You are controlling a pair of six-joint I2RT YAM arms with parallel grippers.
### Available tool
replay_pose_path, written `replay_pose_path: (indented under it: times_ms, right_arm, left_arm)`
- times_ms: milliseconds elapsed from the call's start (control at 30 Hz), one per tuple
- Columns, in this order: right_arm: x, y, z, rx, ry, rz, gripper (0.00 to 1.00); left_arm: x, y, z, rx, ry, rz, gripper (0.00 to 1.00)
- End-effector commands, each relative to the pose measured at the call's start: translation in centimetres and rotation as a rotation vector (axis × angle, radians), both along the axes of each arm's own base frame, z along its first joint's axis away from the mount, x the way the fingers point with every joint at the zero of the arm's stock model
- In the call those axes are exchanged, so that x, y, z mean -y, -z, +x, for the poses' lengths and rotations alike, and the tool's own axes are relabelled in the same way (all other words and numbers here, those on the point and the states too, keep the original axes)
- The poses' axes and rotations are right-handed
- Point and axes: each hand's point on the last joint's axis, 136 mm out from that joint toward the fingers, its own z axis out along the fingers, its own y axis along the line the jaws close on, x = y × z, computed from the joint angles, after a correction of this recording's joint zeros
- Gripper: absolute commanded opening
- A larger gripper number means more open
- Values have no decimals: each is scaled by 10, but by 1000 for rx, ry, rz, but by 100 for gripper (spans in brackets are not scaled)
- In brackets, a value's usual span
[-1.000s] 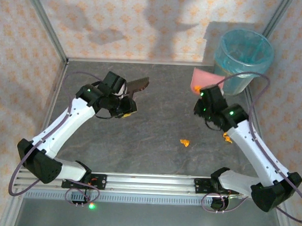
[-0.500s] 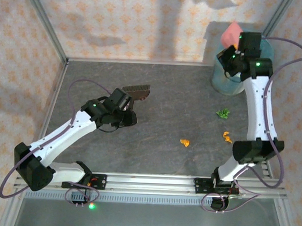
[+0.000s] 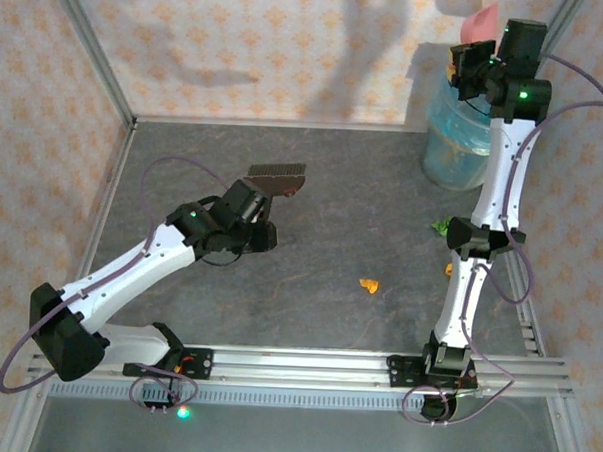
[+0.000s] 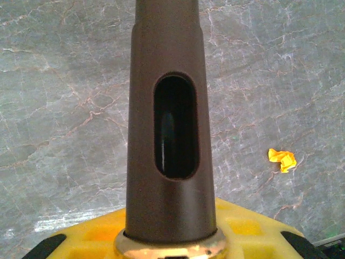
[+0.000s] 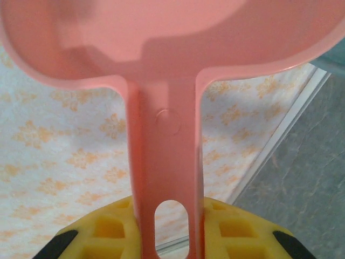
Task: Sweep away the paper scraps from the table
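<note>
My left gripper [image 3: 248, 212] is shut on the handle of the dark brown hand brush [image 3: 277, 175], whose bristles point toward the back wall. In the left wrist view the handle [image 4: 167, 135] rises from the gripper [image 4: 170, 244] above the table [image 4: 59, 108], and an orange paper scrap [image 4: 282, 159] lies to its right. My right gripper [image 3: 477, 62] is raised high at the back right, shut on the pink dustpan [image 3: 482, 22]. Its handle [image 5: 165, 162] stands between the yellow pads. An orange scrap [image 3: 369, 285] lies mid-table [image 3: 362, 209], and a green scrap [image 3: 441, 228] peeks out beside the right arm.
A light blue bin [image 3: 455, 145] stands in the back right corner, under the raised dustpan. Patterned beige walls [image 3: 279, 45] and aluminium rails [image 3: 306, 361] close the table in. The right arm's elbow [image 3: 478, 239] hangs over the table's right side.
The right arm has lifted the dustpan from beside the bin to high above it. The left arm with the brush shifted slightly nearer.
</note>
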Motion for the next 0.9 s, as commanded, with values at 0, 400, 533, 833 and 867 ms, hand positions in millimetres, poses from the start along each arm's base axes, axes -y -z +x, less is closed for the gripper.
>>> replay_pose_path:
  times_ms: [0,400,533,833,867]
  right_arm:
    - [11,2,0,-39,38,155,0]
    - [17,-9,0,-25,48,243,0]
    - [19,-13,1,-13,42,264,0]
    - [16,-43,-24,71,-4,161,0]
    - [15,-42,-32,63,-13,124,0]
  left_arm:
    - [2,-3,10,63,8,24,0]
    - [5,1,14,60,18,45,0]
    - [7,1,15,72,24,56,0]
    - [26,-11,21,213,107,120,0]
    - [30,-12,23,240,120,133,0]
